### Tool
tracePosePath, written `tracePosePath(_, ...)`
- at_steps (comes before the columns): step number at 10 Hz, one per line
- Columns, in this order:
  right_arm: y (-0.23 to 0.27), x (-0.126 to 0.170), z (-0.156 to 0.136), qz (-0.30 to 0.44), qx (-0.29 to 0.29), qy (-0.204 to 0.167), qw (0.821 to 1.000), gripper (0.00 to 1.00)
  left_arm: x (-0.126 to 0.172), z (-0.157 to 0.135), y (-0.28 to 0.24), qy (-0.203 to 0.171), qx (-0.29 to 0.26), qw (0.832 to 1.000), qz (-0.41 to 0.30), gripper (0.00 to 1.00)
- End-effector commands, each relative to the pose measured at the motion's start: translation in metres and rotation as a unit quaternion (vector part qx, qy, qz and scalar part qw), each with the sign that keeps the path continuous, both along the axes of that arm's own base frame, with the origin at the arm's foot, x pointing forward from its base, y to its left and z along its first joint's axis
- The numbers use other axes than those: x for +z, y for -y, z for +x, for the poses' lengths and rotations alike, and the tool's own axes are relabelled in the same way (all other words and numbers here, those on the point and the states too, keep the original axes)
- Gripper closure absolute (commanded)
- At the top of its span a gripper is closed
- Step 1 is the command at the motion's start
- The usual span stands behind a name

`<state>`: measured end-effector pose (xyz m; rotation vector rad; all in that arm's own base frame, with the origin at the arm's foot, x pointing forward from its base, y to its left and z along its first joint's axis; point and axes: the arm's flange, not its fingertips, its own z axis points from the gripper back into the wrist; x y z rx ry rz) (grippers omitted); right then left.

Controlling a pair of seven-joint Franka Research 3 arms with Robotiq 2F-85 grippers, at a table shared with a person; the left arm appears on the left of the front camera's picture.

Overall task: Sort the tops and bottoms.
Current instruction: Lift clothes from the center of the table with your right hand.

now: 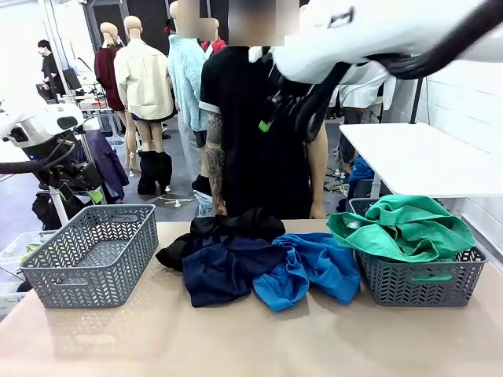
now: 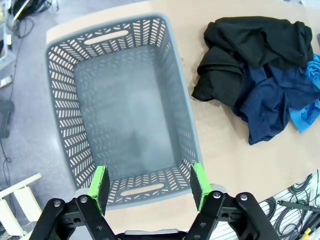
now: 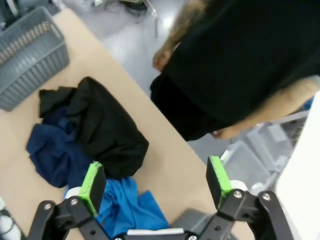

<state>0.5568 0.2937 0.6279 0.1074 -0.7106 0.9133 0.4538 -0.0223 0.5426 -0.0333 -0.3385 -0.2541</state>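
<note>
**Front view.** You are seeing the emerald green garment (image 1: 401, 228) lying heaped in the right grey basket (image 1: 420, 284) and spilling over its left rim. The black garment (image 1: 228, 229), navy garment (image 1: 224, 271) and bright blue garment (image 1: 314, 267) are lying bunched mid-table, touching one another. The blue one is sitting just beside that basket. The left grey basket (image 1: 90, 263) is sitting near the table's left edge. Bare tabletop (image 1: 236, 338) is running along the whole near edge. A person (image 1: 251, 133) is standing at the far edge, and the right arm (image 1: 369, 31) is hanging high above the pile.

**Left wrist view.** The left gripper (image 2: 149, 186) is hovering over the left basket's (image 2: 170, 40) near short rim, pads spread wide and gripping nothing. Open table is separating the basket from the black garment (image 2: 250, 45), with the navy (image 2: 265, 100) and blue (image 2: 307, 100) garments beyond it.

**Right wrist view.** The right gripper (image 3: 155, 181) is gaping fully and carrying nothing, above the black (image 3: 105, 130), navy (image 3: 55, 150) and blue (image 3: 125, 205) garments. The person's hand (image 3: 162, 57) is hanging just past the table edge.
</note>
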Motion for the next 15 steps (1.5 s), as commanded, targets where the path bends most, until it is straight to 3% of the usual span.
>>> tracePosePath(1, -0.014, -0.014, 0.049, -0.017, 0.045, -0.041, 0.998, 0.0, 0.004, 0.001, -0.002, -0.004, 0.001, 1.0, 0.0, 0.17)
tracePosePath(2, -0.023, -0.041, 0.066, -0.02, 0.052, -0.024, 0.998, 0.0, 0.004, 0.001, -0.002, -0.004, 0.001, 1.0, 0.0, 0.17)
tracePosePath(4, -0.034, -0.09, 0.071, 0.034, 0.114, -0.061, 0.991, 0.0, 0.004, 0.001, -0.002, -0.004, 0.001, 1.0, 0.0, 0.17)
tracePosePath(7, -0.056, -0.135, 0.062, 0.01, 0.146, -0.109, 0.983, 0.0, 0.004, 0.001, -0.002, -0.004, 0.001, 1.0, 0.0, 0.17)
tracePosePath(10, -0.074, -0.172, 0.05, -0.044, 0.144, -0.204, 0.967, 0.0, 0.004, 0.001, -0.002, -0.004, 0.001, 1.0, 0.0, 0.17)
tracePosePath(13, -0.089, -0.207, 0.047, -0.074, 0.157, -0.204, 0.964, 0.0, 0.004, 0.001, -0.002, -0.004, 0.001, 1.0, 0.0, 0.17)
tracePosePath(15, -0.094, -0.221, 0.047, -0.112, 0.145, -0.171, 0.968, 0.0, 0.004, 0.001, -0.002, -0.004, 0.001, 1.0, 0.0, 0.17)
